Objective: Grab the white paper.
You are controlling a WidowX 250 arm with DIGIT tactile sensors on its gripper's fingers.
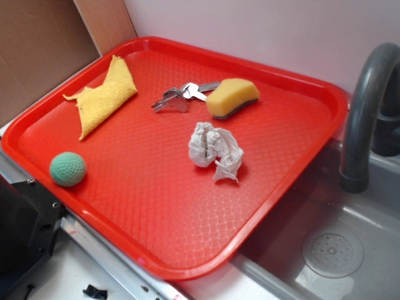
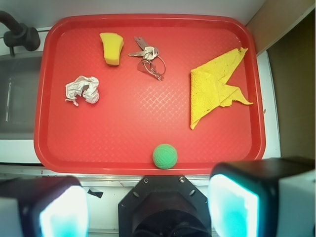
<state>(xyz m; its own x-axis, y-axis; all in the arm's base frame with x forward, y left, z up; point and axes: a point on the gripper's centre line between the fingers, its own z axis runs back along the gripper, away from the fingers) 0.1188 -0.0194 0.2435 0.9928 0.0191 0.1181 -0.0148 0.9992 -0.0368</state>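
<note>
1. Left of centre in the wrist view, the white paper (image 2: pixel 82 90) lies crumpled on the red tray (image 2: pixel 148 143), touching nothing else; in the exterior view the same wad (image 1: pixel 215 150) sits just right of the frame's middle.
2. Above and to the right of it in the wrist view stands the yellow sponge (image 2: pixel 112 48), near the tray's upper rim, clearly apart from the wad.
3. Just right of the sponge a bunch of keys (image 2: pixel 148 60) on a ring lies flat; in the exterior view the keys (image 1: pixel 181 97) almost touch the sponge's left end (image 1: pixel 232 97).
4. On the right side of the wrist view the yellow cloth (image 2: pixel 215 86) is spread in a folded, pointed shape, well apart from the paper.
5. Low in the middle of the wrist view a green ball (image 2: pixel 165 156) rests close to the tray's lower rim.
6. Along the bottom edge of the wrist view the gripper (image 2: pixel 148 210) shows its two fingers, one at lower left (image 2: pixel 61 210) and one at lower right (image 2: pixel 234 205), spread wide with nothing between them, off the tray and well short of the paper.
7. At the upper left corner of the wrist view a dark faucet (image 2: pixel 19 34) stands over a grey sink (image 2: pixel 15 108) beside the tray; in the exterior view both lie at the right of the frame.
</note>
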